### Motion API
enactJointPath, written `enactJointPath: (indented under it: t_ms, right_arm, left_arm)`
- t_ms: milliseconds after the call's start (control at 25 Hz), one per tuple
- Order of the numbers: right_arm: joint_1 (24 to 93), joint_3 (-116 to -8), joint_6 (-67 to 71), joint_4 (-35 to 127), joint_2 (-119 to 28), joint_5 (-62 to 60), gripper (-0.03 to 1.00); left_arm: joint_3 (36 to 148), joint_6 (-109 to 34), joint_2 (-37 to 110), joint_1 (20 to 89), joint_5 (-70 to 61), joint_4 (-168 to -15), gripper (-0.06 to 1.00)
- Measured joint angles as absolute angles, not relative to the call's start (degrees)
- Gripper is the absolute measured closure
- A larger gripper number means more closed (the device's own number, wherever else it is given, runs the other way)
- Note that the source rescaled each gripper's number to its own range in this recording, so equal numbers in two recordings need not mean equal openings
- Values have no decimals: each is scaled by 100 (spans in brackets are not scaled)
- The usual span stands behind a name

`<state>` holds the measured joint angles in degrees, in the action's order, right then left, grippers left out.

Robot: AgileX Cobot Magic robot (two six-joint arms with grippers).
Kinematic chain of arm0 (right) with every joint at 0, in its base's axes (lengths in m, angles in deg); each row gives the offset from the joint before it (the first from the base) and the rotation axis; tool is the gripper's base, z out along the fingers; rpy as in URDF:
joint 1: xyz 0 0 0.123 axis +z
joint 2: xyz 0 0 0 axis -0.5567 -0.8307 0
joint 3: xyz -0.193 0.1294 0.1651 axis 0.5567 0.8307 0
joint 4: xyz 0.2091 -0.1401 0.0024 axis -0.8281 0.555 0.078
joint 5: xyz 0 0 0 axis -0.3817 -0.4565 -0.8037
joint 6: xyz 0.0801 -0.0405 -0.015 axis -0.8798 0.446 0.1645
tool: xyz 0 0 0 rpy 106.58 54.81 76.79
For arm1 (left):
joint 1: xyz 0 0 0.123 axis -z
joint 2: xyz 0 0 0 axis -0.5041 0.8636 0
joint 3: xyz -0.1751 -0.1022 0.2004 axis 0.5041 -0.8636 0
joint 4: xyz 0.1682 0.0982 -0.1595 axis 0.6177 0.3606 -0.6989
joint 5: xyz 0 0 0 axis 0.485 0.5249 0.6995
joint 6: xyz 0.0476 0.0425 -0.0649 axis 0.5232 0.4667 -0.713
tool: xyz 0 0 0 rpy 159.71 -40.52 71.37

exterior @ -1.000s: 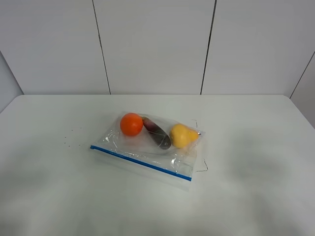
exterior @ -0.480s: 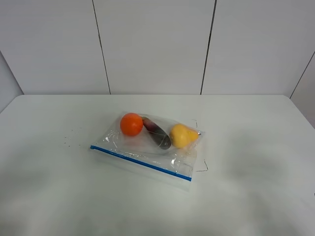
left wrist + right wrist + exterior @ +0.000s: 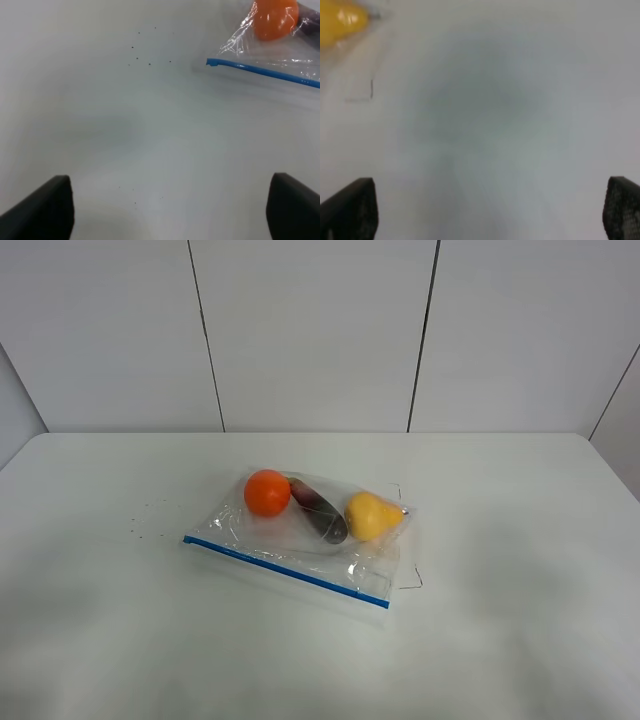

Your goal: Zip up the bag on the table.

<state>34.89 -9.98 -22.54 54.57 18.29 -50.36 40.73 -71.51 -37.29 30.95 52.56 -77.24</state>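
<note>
The clear bag (image 3: 305,535) lies in the middle of the white table (image 3: 520,540), its blue zip strip (image 3: 285,571) along the near edge. An orange ball (image 3: 267,492), a dark purple item (image 3: 319,510) and a yellow item (image 3: 369,515) show through it. Neither gripper shows in the exterior high view. In the left wrist view the left gripper (image 3: 170,207) is open, fingertips (image 3: 47,207) wide apart over bare table, with the zip strip's end (image 3: 212,62) and the orange ball (image 3: 275,19) ahead. In the right wrist view the right gripper (image 3: 487,212) is open, with the yellow item (image 3: 340,20) at the corner.
A scatter of small dark specks (image 3: 140,525) marks the table left of the bag, and shows in the left wrist view (image 3: 142,55). A thin dark pen mark (image 3: 410,580) lies right of the bag. White wall panels (image 3: 310,330) stand behind the table.
</note>
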Motion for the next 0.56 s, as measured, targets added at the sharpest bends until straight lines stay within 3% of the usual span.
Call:
enactJointPath:
  t_ms: [240, 560]
  right_arm:
    - [3489, -998, -2254, 5457, 2757, -5036, -3]
    - [3489, -998, -2254, 5457, 2780, -5036, -3]
  left_arm:
    - [4073, -7151, -3729, 3095, 5256, -7724, -6]
    - [4073, -7151, -3729, 3095, 5256, -7724, -6]
